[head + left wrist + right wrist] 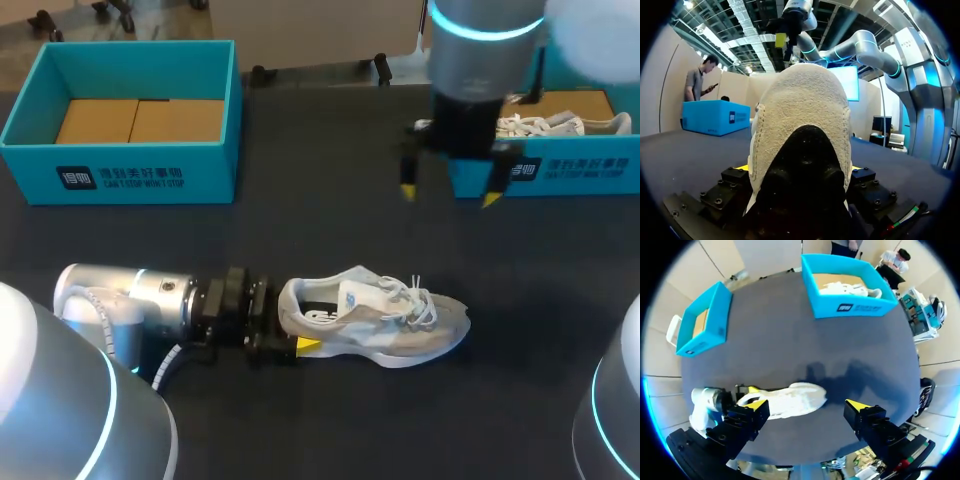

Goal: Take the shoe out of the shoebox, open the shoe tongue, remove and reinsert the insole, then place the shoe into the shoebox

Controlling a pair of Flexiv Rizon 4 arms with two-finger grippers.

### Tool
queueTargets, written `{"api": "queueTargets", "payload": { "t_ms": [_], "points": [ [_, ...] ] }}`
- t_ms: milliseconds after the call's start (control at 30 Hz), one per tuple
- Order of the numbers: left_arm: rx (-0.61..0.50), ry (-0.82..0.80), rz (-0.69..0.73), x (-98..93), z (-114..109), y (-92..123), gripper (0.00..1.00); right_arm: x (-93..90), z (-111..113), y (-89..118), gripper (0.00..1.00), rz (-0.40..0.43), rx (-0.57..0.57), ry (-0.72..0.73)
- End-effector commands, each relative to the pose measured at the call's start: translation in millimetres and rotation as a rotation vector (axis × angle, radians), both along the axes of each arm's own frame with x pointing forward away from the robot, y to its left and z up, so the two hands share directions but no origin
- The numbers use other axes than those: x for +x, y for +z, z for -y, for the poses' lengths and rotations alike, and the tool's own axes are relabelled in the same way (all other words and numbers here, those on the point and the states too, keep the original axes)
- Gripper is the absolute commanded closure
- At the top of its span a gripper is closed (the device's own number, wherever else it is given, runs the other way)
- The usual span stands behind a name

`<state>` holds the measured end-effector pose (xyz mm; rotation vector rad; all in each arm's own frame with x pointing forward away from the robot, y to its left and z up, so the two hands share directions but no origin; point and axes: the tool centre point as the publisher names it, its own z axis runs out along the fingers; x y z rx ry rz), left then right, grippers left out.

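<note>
Left shoebox [130, 175]: cardboard floor [140, 120]. Right shoebox [580, 168]: spare shoe [545, 125]. Left jaws clamp the grey shoe [390, 325] at its heel on the surface [330, 200]; right jaws hang apart above.

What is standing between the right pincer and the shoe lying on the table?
Nothing visible. The right pincer hangs open over the table, and only bare tabletop shows between it and the shoe. The left pincer is shut on the shoe at its heel end, clear of the laces.
</note>
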<state>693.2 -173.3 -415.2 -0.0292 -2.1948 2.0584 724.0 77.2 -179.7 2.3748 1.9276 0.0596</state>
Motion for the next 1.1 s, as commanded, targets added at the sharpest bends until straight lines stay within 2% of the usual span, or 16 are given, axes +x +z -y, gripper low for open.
{"api": "queueTargets", "payload": {
  "t_ms": [33, 400, 567, 667, 733, 800, 1100],
  "points": [
    [0.000, 0.003, 0.000, -0.9, 0.3, 0.1, 1.00, 2.6, -18.1, -11.6, 0.00, -0.012, 0.016, -0.007],
    [0.000, 0.003, 0.000, -0.9, 0.3, 0.1, 1.00, 2.6, -18.1, -11.6, 0.00, -0.012, 0.016, -0.007],
    [0.000, 0.003, 0.000, -0.9, 0.3, 0.1, 1.00, -12.5, -64.3, -24.5, 0.00, 0.022, -0.044, -0.034],
    [0.000, 0.003, 0.000, -0.9, 0.3, 0.1, 1.00, -22.4, -86.6, -34.9, 0.00, 0.044, -0.042, -0.023],
    [0.000, 0.003, 0.000, -0.9, 0.3, 0.1, 1.00, -27.6, -98.1, -43.0, 0.00, 0.024, -0.054, -0.027],
    [0.000, 0.003, 0.000, -0.9, 0.3, 0.1, 1.00, -32.4, -106.0, -48.9, 0.00, 0.015, -0.039, -0.028],
    [0.000, 0.003, 0.000, -0.9, 0.3, 0.1, 1.00, -32.4, -106.0, -48.9, 0.00, 0.015, -0.039, -0.028]
  ]
}}
